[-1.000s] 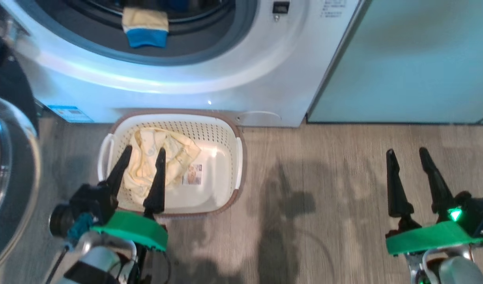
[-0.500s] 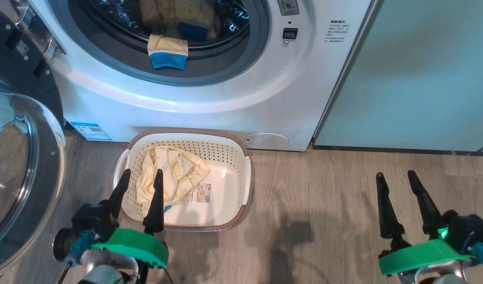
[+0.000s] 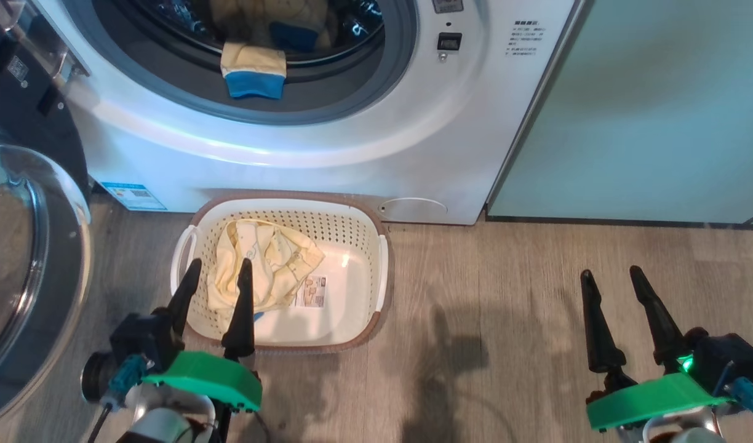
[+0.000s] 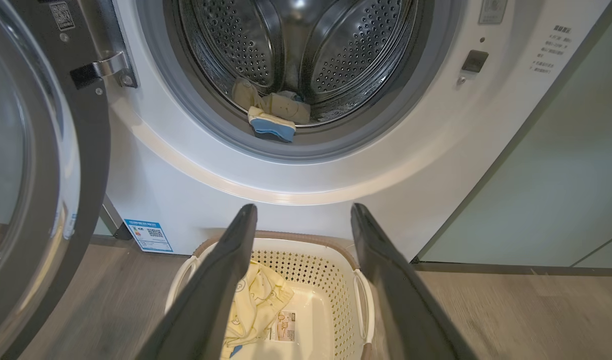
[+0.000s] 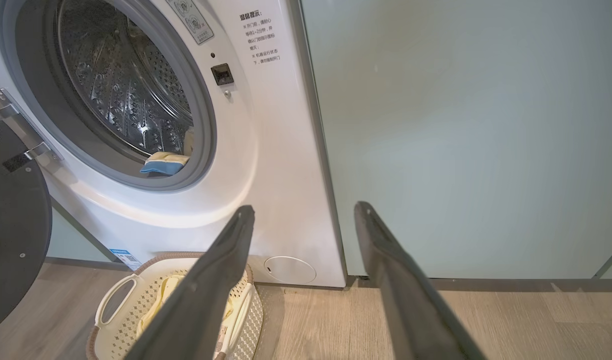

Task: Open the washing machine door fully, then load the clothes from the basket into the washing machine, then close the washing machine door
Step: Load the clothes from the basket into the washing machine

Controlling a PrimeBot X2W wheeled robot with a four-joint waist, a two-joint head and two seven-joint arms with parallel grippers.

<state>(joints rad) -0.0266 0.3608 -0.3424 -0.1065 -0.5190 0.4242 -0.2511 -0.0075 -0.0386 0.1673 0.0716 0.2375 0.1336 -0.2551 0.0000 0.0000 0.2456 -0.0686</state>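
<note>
My head camera has tilted up since a second ago: more of the washing machine (image 3: 352,154) and the clothes (image 3: 253,67) in its drum shows, and the basket (image 3: 284,197) sits lower in frame.

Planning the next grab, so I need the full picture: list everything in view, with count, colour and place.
washing machine: one, white, straight ahead
washing machine door: one, glossy black with clear glass, swung open at left
basket: one, cream, brown rim, on the floor before the washer
clothes in the basket: one pale yellow heap, left half; piece count unclear
clothes in the washer: pale yellow, blue trim; one piece over the grey gasket, more behind
label sticker: one, blue, low on the washer
cabinet: pale green, right of the washer
floor: grey-brown wood
left gripper: dark fingers open, over the basket
right gripper: dark fingers open, over floor
</note>
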